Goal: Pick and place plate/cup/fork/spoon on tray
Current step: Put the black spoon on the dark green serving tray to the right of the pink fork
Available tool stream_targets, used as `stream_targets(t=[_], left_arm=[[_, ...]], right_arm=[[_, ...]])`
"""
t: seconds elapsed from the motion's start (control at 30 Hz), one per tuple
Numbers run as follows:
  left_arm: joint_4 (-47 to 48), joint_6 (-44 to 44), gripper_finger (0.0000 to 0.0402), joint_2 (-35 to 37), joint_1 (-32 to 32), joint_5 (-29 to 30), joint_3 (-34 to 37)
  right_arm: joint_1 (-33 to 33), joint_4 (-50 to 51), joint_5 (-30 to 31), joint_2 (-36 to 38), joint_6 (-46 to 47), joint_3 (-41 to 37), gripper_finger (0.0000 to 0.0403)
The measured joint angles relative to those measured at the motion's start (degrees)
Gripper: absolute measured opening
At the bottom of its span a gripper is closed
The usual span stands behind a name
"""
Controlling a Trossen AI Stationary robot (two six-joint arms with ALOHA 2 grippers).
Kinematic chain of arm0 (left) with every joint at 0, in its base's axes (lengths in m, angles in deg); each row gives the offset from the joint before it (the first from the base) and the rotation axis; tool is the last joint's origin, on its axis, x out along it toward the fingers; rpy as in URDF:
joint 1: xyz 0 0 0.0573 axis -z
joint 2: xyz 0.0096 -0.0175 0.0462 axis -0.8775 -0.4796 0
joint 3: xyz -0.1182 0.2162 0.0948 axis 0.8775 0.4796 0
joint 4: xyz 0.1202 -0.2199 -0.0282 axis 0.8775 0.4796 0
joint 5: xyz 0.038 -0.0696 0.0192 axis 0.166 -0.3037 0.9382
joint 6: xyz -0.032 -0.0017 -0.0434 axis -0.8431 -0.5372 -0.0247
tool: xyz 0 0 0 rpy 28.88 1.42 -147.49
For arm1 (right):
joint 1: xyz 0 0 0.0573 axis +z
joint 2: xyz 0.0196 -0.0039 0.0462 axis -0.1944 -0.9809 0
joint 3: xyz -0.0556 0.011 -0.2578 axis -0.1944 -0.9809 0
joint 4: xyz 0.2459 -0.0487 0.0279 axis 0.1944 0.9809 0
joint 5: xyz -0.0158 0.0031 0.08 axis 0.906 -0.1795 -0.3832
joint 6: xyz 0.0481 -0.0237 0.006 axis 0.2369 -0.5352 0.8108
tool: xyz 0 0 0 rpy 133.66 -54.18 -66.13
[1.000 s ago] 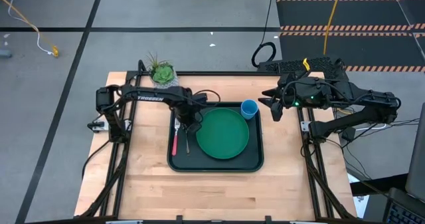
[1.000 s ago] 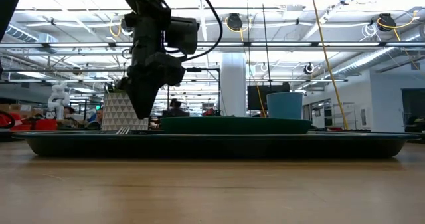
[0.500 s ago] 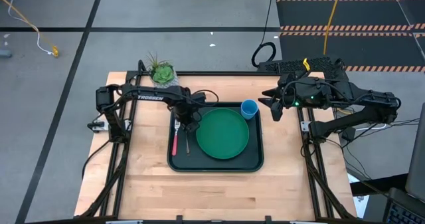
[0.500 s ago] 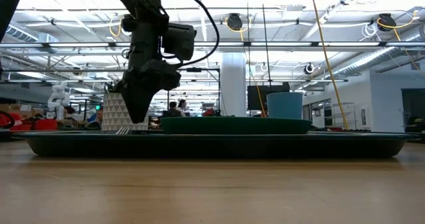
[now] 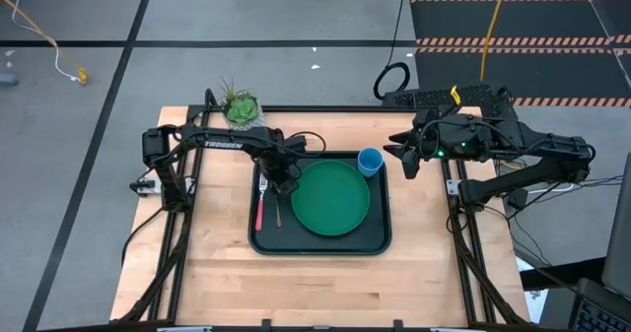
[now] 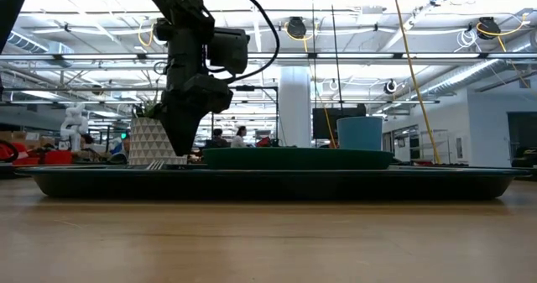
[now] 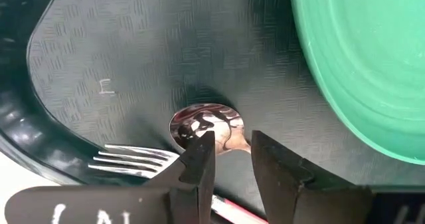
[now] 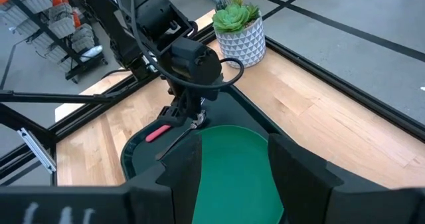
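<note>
Risk: the left gripper (image 7: 231, 159) hangs low over the small all-silver metal spoon (image 7: 207, 128); any sideways drift while pulling away could, by this reading, nudge the bowl against the tines of the small pink-handled fork (image 7: 136, 161) beside it, or skate it toward the large round green plate (image 7: 362, 64).
Cause: the fingers sit barely above the metal, with the neck of the spoon running between them.
Spoon and fingers: the left gripper's fingers (image 7: 198, 159) are spread a narrow gap apart, pinching nothing; the bowl lies flat on the tray just past their tips, at 12 o'clock from the gap.
Tray: the large dark rectangular raised-rim tray (image 5: 380, 241) carries spoon and fork (image 5: 259, 210) at the plate's 9 o'clock, plate (image 5: 330, 198) at centre, and the small light-blue plastic cup (image 5: 370, 161) at its 1 o'clock.
Right arm: the right gripper (image 5: 402, 155) waits off the tray at the cup's 3 o'clock, fingers (image 8: 302, 167) parted and empty.
Beyond: a white speckled plant pot (image 5: 241, 109) stands off the tray's far-left corner.
</note>
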Motion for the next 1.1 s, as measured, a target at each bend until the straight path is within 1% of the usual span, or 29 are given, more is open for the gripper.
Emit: stream_targets(t=[0.37, 0.57, 0.67, 0.87, 1.1], left_arm=[[0.0, 0.0, 0.0099, 0.0, -0.3, -0.1, 0.0], [1.1, -0.6, 0.0099, 0.0, -0.1, -0.1, 0.0], [3.3, -3.1, 0.0099, 0.0, 0.1, -0.1, 0.0], [3.0, -11.1, 0.0099, 0.0, -0.4, 0.1, 0.0], [2.9, -15.2, 0.0099, 0.0, -0.7, -0.1, 0.0]], right_arm=[[0.0, 0.0, 0.0, 0.0, 0.1, 0.0, 0.0167], [0.1, 0.0, -1.4, 0.0, 0.2, 0.0, 0.0167], [0.1, 0.0, -1.4, 0.0, 0.2, 0.0, 0.0167], [0.1, 0.0, -1.4, 0.0, -0.1, 0.0, 0.0167], [0.1, 0.0, -1.4, 0.0, -0.2, 0.0, 0.0167]])
